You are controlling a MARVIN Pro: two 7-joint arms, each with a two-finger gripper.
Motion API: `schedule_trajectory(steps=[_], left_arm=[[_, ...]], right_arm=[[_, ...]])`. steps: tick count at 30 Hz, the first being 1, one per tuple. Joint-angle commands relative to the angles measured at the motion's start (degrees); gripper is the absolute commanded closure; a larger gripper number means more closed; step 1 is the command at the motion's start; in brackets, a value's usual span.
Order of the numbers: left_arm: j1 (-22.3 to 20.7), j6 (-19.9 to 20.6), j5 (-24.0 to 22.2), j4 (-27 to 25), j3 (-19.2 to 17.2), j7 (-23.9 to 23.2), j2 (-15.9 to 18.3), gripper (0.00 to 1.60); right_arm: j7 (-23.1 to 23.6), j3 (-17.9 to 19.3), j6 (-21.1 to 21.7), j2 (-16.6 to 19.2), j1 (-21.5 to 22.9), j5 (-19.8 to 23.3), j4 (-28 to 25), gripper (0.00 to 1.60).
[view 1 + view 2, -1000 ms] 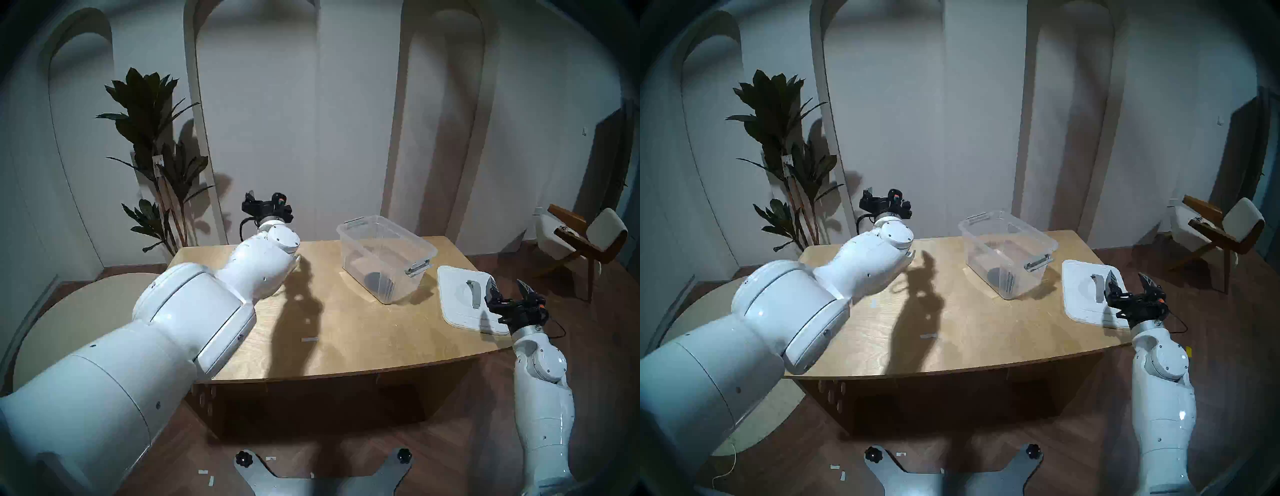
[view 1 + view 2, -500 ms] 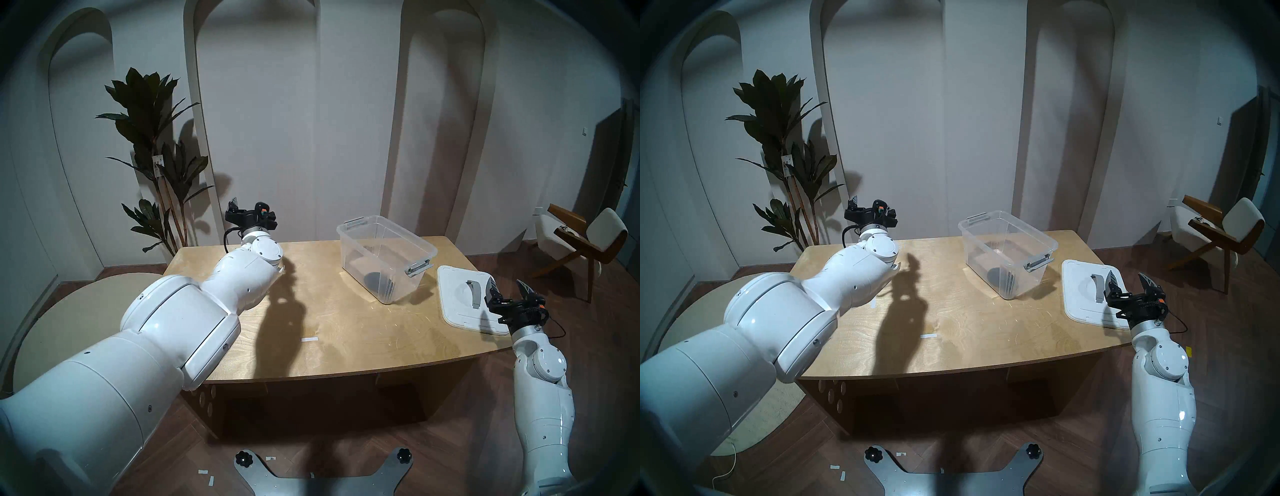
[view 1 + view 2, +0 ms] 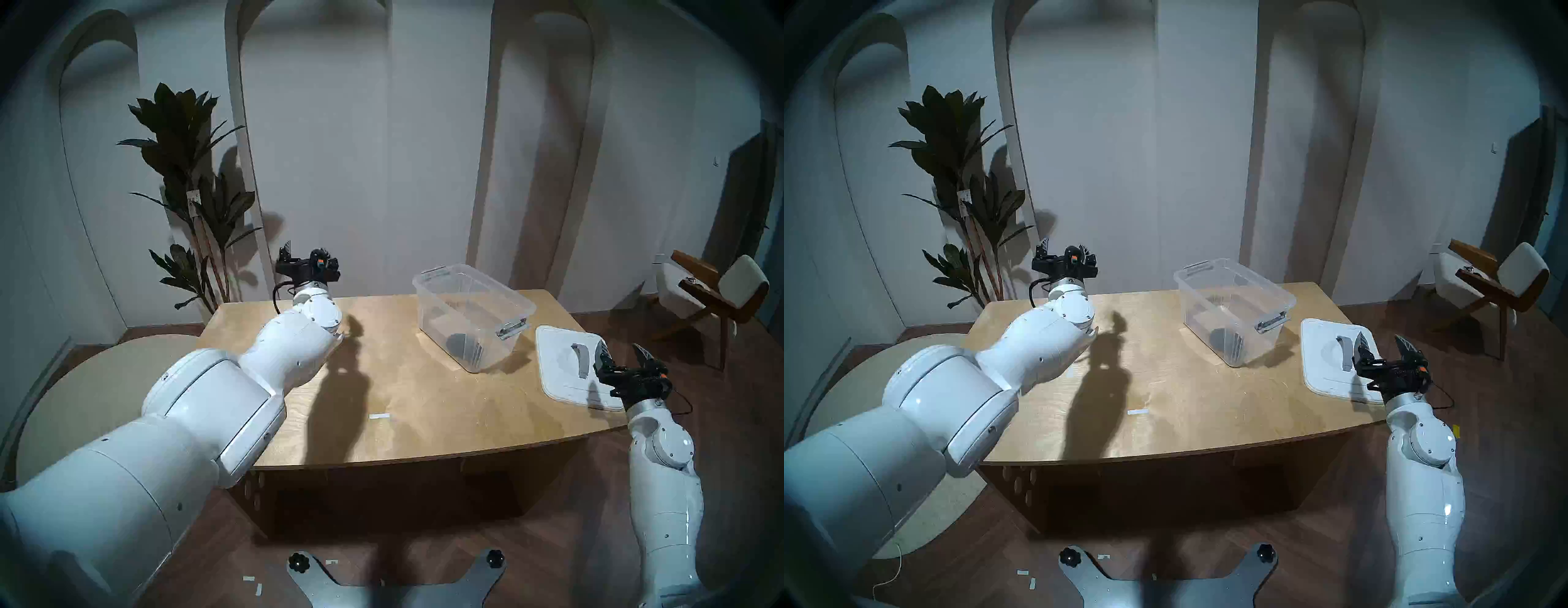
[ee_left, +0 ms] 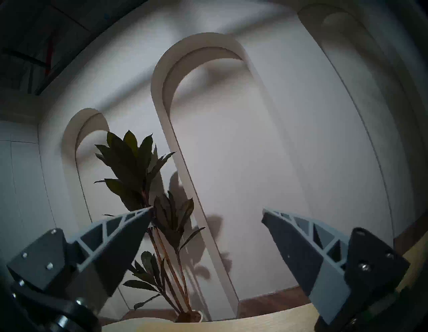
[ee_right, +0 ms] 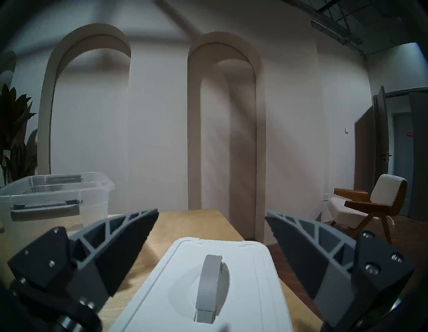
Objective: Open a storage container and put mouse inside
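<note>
The clear storage container [image 3: 471, 297] stands lidless at the back right of the wooden table [image 3: 424, 407]. Through its wall the black mouse [image 3: 457, 342] shows on the bin's floor. The white lid [image 3: 555, 382] with its grey handle [image 3: 581, 360] lies flat at the table's right edge. My right gripper [image 3: 619, 348] hovers open and empty just over the lid's near end, jaws higher than the handle [image 5: 209, 285]. My left gripper [image 3: 304, 252] is raised at the table's back left, open, empty and pointing at the wall, far from the bin.
A tall potted plant [image 3: 191, 178] stands behind the table's left corner, close to my left gripper [image 4: 207, 211]. A chair [image 3: 717, 293] is off to the right. A small white tape strip [image 3: 379, 416] lies mid-table. A round beige mat [image 3: 97, 382] covers the floor at left.
My left arm has drawn back to the left, away from the container, and its gripper has turned more upright. The right arm, lid, bin and mouse have stayed put.
</note>
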Motion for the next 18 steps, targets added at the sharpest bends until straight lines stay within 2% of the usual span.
schedule_trajectory(steps=[1, 18], left_arm=[[0.42, -2.69, -0.07, -2.68, -0.17, -1.16, 2.08, 0.00], [3.47, -6.26, -0.03, -8.18, -0.10, -4.99, 5.54, 0.00]], right_arm=[[0.16, -0.12, -0.38, 0.18, 0.54, 0.02, -1.10, 0.00], [0.22, -0.11, -0.39, 0.18, 0.57, 0.04, -1.11, 0.00]])
